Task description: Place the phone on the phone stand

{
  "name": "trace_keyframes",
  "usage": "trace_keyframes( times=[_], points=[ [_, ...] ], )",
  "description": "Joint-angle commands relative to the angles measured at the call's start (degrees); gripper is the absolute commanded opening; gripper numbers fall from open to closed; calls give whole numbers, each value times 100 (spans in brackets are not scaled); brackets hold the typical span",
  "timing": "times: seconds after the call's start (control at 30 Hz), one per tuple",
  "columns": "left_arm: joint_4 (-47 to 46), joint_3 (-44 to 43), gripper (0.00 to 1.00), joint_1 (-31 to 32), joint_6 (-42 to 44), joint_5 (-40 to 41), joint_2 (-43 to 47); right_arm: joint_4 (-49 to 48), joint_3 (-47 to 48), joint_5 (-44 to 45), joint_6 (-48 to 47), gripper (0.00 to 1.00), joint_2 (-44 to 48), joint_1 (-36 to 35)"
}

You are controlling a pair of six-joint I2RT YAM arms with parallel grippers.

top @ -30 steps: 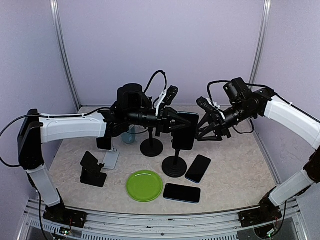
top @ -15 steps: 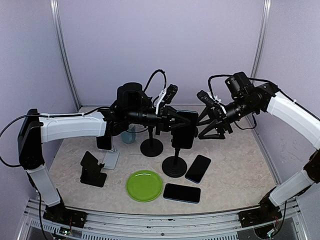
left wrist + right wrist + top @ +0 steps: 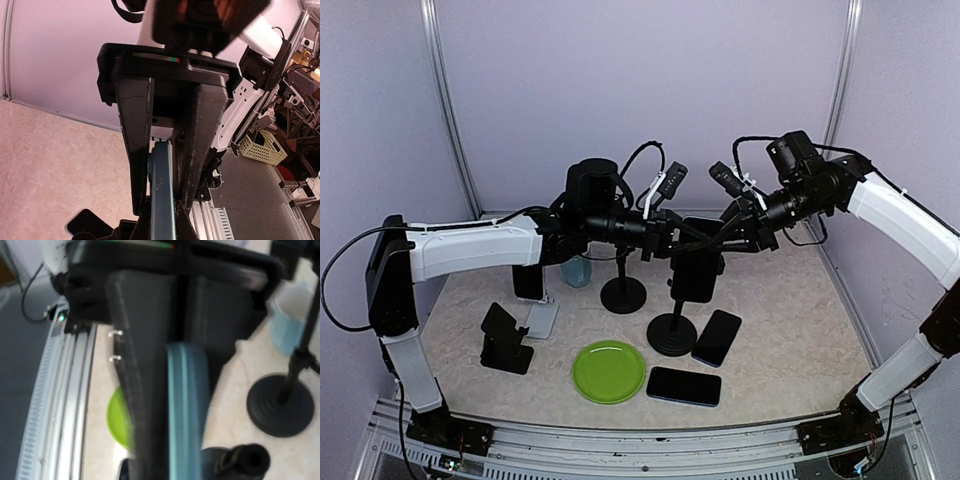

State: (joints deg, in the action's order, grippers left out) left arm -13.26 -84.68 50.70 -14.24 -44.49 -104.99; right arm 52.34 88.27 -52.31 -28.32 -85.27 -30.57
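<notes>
A dark phone with a blue edge (image 3: 693,272) stands upright at the top of a black pole phone stand with a round base (image 3: 670,336) at the table's middle. My left gripper (image 3: 678,234) reaches in from the left and is shut on the phone's upper part; in the left wrist view the phone's edge (image 3: 161,190) sits between the two fingers (image 3: 135,150). My right gripper (image 3: 722,236) comes in from the right at the same phone. Its view is blurred, with the teal edge (image 3: 186,405) between its fingers (image 3: 145,390).
A second pole stand (image 3: 623,293) is just left. Two phones (image 3: 716,337) (image 3: 684,386) lie flat near the stand's base. A green plate (image 3: 609,370), a black folding stand (image 3: 506,338), a phone on a silver stand (image 3: 532,290) and a blue cup (image 3: 577,270) sit left.
My right gripper moved up from open and apart to closing around the phone's top. The left gripper and phone shifted slightly right.
</notes>
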Motion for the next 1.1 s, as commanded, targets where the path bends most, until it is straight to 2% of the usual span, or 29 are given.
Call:
trace_keyframes(
  times=[0.0, 0.13, 0.33, 0.47, 0.7, 0.73, 0.77, 0.8, 0.87, 0.97, 1.0, 1.07],
  points=[
    [142, -227, 6, 173, -90, 242, 69, -82, 182, -371, 167, 15, 3, -68],
    [187, -138, 19, 250, 134, 537, 166, -92, 141, -279, 155, 12, 43, -72],
    [11, 201, 41, 299, 366, 755, 586, -146, 94, -114, 154, 1, 81, -71],
    [122, 433, 57, 395, 754, 1225, 1016, -204, 135, -97, 164, 0, 26, -63],
    [306, 889, 59, 415, 850, 1788, 1671, -113, 321, -206, 77, 0, -136, -55],
    [314, 959, 59, 417, 848, 1880, 1753, -58, 329, -258, 14, 1, -150, -55],
    [337, 1028, 59, 423, 859, 1962, 1855, 18, 357, -341, -46, 19, -184, -59],
    [353, 1105, 59, 423, 861, 2042, 1951, 96, 392, -400, -124, 30, -210, -63],
    [382, 1237, 60, 423, 864, 2171, 2136, 187, 430, -533, -209, 41, -239, -84],
    [438, 1399, 61, 423, 878, 2352, 2372, 241, 474, -612, -244, 46, -273, -134],
    [458, 1448, 61, 423, 879, 2400, 2435, 252, 499, -610, -249, 45, -297, -154],
    [482, 1545, 61, 423, 883, 2493, 2577, 283, 538, -630, -268, 37, -342, -176]
  ],
)
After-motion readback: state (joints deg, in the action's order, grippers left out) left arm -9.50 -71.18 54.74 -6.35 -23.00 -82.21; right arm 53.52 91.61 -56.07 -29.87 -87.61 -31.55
